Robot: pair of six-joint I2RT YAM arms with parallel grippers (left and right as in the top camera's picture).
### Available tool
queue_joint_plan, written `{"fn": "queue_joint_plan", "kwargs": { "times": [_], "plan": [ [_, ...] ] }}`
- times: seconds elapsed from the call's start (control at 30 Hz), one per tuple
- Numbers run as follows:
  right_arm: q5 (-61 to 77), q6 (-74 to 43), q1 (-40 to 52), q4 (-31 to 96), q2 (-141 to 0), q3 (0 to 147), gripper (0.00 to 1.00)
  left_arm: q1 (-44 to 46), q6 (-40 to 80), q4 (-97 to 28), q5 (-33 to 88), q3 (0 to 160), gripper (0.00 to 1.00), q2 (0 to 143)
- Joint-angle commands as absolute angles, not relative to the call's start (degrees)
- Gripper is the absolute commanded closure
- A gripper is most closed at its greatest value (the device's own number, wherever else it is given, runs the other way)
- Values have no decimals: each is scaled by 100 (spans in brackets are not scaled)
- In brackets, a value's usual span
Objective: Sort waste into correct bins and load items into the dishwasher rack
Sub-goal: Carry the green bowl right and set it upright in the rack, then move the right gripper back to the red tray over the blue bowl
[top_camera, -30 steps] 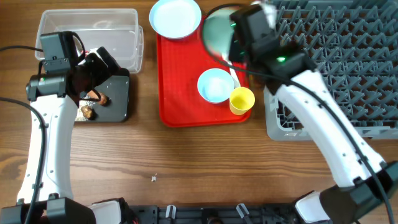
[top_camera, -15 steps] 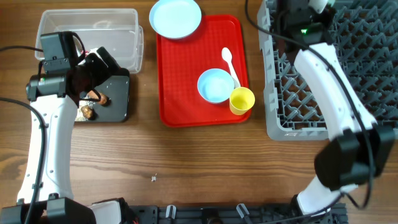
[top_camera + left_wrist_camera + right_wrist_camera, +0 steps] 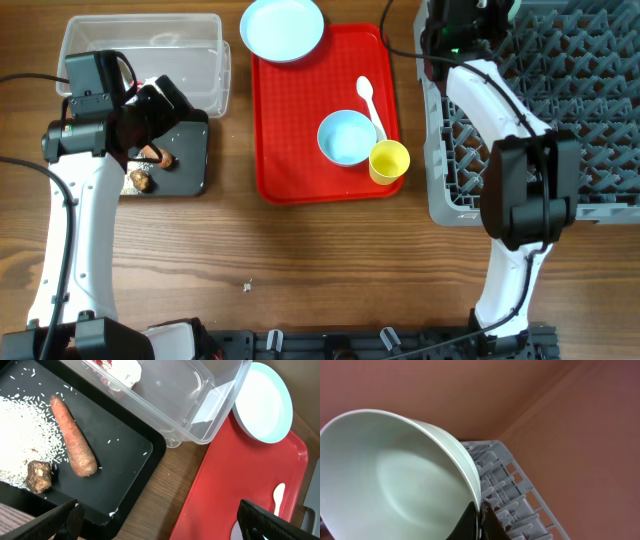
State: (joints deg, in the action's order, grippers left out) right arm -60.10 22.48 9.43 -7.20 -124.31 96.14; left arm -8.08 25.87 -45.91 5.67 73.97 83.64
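Step in hand: loading the rack, white bowl first.

- Right pincer [image 3: 476, 521]: clamped on the rim of the white bowl [image 3: 395, 480], one finger inside, one outside. The bowl hangs tilted, mouth toward the wrist camera, above the far left corner of the rack [image 3: 560, 110]. Overhead, the arm hides the bowl.
- Left pincer [image 3: 160, 522]: fingers wide apart, holding nothing, hovering over the black tray [image 3: 125, 465].
- Waste looks sorted: carrot [image 3: 73, 435], lump [image 3: 39, 476] and rice [image 3: 22, 430] lie in the black tray; wrapper [image 3: 120, 367] lies in the tub [image 3: 200, 405].
- Not yet loaded: teal bowl [image 3: 347, 137], cup [image 3: 389, 161] and spoon [image 3: 368, 100] on the red tray [image 3: 290, 150]; plate [image 3: 283, 28] at its far left corner, overhanging the edge.
- Desk [image 3: 300, 260]: one stray speck near the front.

Next move, by my reading: lower the bowl between the pegs so it leans on edge or sits mouth down, then part the fingers and lift straight out. Cannot tell from the wrist view which peg row lies under it, so the descent needs care; a rim landing on a peg top would tip it.
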Motion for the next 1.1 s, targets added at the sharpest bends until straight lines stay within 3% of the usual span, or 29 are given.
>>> {"fn": "queue_joint_plan", "kwargs": {
  "times": [0.0, 0.5, 0.87, 0.93, 1.07],
  "plan": [
    [-6018, 2532, 930, -838, -12584, 9690, 96, -854, 2598, -4576, 530, 7424, 0, 8344],
    [-5841, 2534, 937, -803, -12860, 9684, 96, -854, 2598, -4576, 530, 7424, 0, 8344],
    [-5395, 2534, 1031, 47, -12860, 9684, 95, -854, 2598, -4576, 530, 7424, 0, 8344],
    [-5398, 2541, 1087, 64, -12860, 9684, 91, -854, 2598, -4576, 530, 7424, 0, 8344],
    [-5409, 2543, 1219, 67, -12857, 9684, 68, -854, 2598, -4576, 530, 7424, 0, 8344]
  ]
}}
